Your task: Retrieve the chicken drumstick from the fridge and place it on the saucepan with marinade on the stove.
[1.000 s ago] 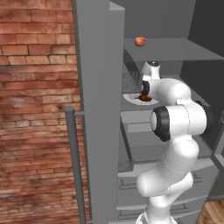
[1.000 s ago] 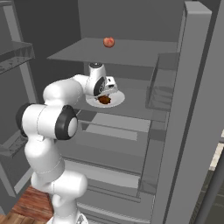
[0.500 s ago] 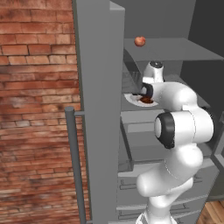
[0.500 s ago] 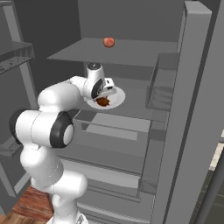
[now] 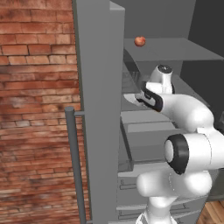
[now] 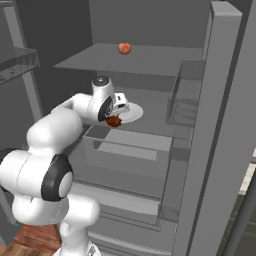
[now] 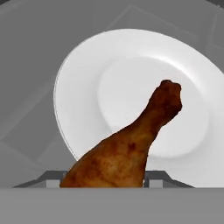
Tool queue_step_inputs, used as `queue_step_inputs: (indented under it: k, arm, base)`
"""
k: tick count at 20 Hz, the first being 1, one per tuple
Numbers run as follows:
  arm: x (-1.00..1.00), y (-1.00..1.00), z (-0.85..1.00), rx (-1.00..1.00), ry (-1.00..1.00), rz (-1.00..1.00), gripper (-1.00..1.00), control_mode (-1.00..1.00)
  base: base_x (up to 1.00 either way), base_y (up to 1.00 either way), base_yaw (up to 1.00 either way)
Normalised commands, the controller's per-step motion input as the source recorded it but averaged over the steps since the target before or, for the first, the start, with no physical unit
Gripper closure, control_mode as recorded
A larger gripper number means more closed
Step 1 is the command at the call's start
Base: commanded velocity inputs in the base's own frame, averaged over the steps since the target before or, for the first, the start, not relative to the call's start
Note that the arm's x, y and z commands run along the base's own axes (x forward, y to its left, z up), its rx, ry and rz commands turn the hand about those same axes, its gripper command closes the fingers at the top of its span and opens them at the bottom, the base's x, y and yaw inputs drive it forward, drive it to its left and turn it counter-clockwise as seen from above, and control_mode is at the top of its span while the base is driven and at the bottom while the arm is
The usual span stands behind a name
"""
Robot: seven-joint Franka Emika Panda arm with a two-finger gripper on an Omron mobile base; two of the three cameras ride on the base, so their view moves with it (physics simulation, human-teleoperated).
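Fridge [image 6: 220, 125]: one chicken drumstick [image 7: 127, 146], one apple [image 6: 124, 47]

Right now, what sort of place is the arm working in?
Most likely a home kitchen, inside an open fridge: grey shelves and drawers, an apple on the top shelf, a chicken drumstick over a white plate, brick wall alongside.

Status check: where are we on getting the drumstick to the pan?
Done: fridge is open and the claw is shut on the chicken drumstick, which looks lifted off the white plate on the shelf. In hand: drawing it out of the fridge. Left: carry it to the stove and set it in the saucepan.
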Motion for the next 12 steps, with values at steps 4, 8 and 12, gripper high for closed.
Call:
queue_step_inputs:
  k: [4, 8, 12]
  arm:
    - [-0.93, -0.01, 0.51, 0.0, 0.01, -0.01, 1.0, -1.0]
    - [-1.0, -0.1, 0.53, 0.0, 0.0, -0.05, 1.0, -1.0]
    - [-1.0, -0.17, 0.32, 0.0, 0.0, -0.06, 1.0, -1.0]
  base:
    - [0.0, 0.0, 0.0]
    - [0.0, 0.0, 0.0]
    - [0.0, 0.0, 0.0]
